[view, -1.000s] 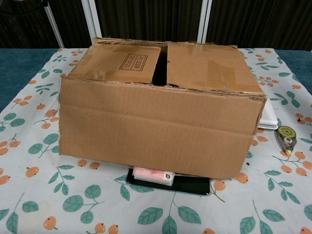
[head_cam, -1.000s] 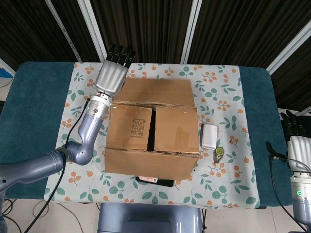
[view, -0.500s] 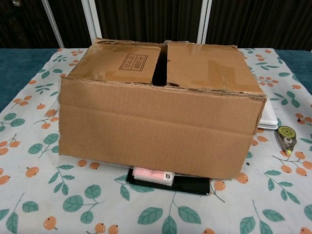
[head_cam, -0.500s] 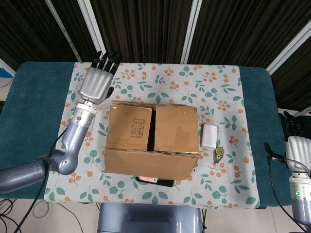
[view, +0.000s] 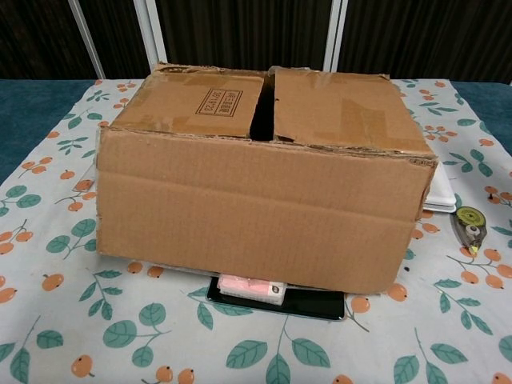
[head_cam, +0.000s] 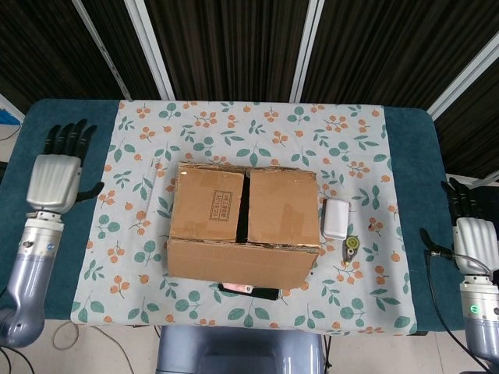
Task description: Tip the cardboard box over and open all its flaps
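My left hand [head_cam: 53, 181] hovers over the teal edge of the surface [head_cam: 23, 226], well apart from the cardboard box [head_cam: 243, 224] — fingers straight and spread, nothing in it. My right hand [head_cam: 471, 234] sits at the far right edge, fingers extended and likewise released, holding nothing. The box rests in the middle of the floral cloth [head_cam: 257, 128], its two top flaps [view: 264, 108] folded down with a dark gap between them. Under its near edge a black flat item [view: 308, 304] with a pink piece [view: 250, 288] on it pokes out. Just beside the box's right side lie a white case [head_cam: 337, 218] and a small tape dispenser [head_cam: 352, 248].
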`<state>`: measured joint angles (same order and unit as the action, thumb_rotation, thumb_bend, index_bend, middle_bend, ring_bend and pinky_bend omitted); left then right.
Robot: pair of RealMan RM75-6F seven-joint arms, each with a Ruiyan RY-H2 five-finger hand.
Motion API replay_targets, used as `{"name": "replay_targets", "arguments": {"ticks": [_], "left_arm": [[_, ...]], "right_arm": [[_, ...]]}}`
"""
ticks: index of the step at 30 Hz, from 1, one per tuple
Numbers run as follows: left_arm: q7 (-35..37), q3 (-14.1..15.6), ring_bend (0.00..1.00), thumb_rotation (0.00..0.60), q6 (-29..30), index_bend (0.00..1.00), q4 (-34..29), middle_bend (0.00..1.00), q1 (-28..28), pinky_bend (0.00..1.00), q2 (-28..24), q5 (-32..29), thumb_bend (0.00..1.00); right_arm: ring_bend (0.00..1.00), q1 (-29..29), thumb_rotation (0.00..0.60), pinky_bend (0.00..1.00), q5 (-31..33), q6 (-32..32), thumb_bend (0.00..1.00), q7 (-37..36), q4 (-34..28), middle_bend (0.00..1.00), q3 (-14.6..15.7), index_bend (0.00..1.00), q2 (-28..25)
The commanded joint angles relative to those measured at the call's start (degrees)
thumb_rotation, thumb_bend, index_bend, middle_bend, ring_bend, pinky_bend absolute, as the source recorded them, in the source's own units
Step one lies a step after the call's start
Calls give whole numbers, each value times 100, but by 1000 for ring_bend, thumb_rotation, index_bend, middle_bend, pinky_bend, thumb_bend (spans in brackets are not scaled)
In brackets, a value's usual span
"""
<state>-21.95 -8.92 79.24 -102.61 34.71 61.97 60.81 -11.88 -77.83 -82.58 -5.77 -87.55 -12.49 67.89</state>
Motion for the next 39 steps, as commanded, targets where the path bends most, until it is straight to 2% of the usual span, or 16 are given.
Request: {"name": "replay_targets", "arguments": {"ticks": [1, 5, 8, 11, 13, 15, 18, 22, 30, 34, 39], "left_arm": [[437, 388, 0, 600, 615, 0, 43, 0, -644, 0, -43, 470, 165], [808, 634, 0, 600, 948, 0, 320, 0, -1139, 0, 104, 706, 164], [1167, 731, 0, 600, 1092, 0, 434, 0, -1499, 0, 213, 686, 164], [1390, 759, 0, 600, 1225, 0, 567, 0, -1721, 0, 290, 772, 164], [1534, 752, 0, 600, 1336, 0, 670, 0, -1860, 0, 343, 854, 164], [1670, 741, 0, 600, 1427, 0, 780, 0, -1981, 0, 392, 935, 164], [1849, 697, 0, 600, 1484, 0, 909, 0, -2096, 0, 447, 1014, 164], [2096, 599, 0, 600, 1409, 0, 1015, 0, -2170, 0, 509, 1065, 164], [2241, 484, 0, 600, 1216, 0, 1121, 0, -2235, 0, 555, 1154, 164], [2292, 392, 0, 600, 1133, 0, 1129, 0, -2269, 0, 539, 1130, 164], [2353, 309, 0, 600, 1027, 0, 1148, 0, -2307, 0, 532, 1109, 164]], "right_arm": [[13, -51, 600, 233, -25, 52, 361, 87, -105, 0, -12, 0, -47], [14, -225, 600, 233, -159, 173, 400, 292, -230, 0, -60, 0, -154], [15, -556, 600, 233, -348, 457, 486, 402, -421, 0, -188, 0, -348], [22, -906, 600, 233, -360, 901, 657, 407, -661, 2, -344, 7, -602], [36, -1214, 600, 232, -399, 1229, 807, 461, -796, 22, -487, 43, -773], [49, -1577, 600, 232, -456, 1617, 911, 596, -852, 46, -617, 92, -917], [147, -2066, 600, 263, -530, 2175, 997, 774, -906, 150, -740, 198, -1074], [267, -2793, 600, 311, -792, 2822, 1000, 980, -827, 279, -848, 322, -1051], [358, -4158, 600, 343, -1360, 4148, 1000, 1203, -387, 383, -696, 461, -630], [368, -4733, 600, 360, -1565, 4551, 1000, 1187, -78, 393, -588, 476, -236], [369, -5195, 600, 360, -1624, 4741, 1000, 1049, 329, 394, -504, 476, 233]]}}
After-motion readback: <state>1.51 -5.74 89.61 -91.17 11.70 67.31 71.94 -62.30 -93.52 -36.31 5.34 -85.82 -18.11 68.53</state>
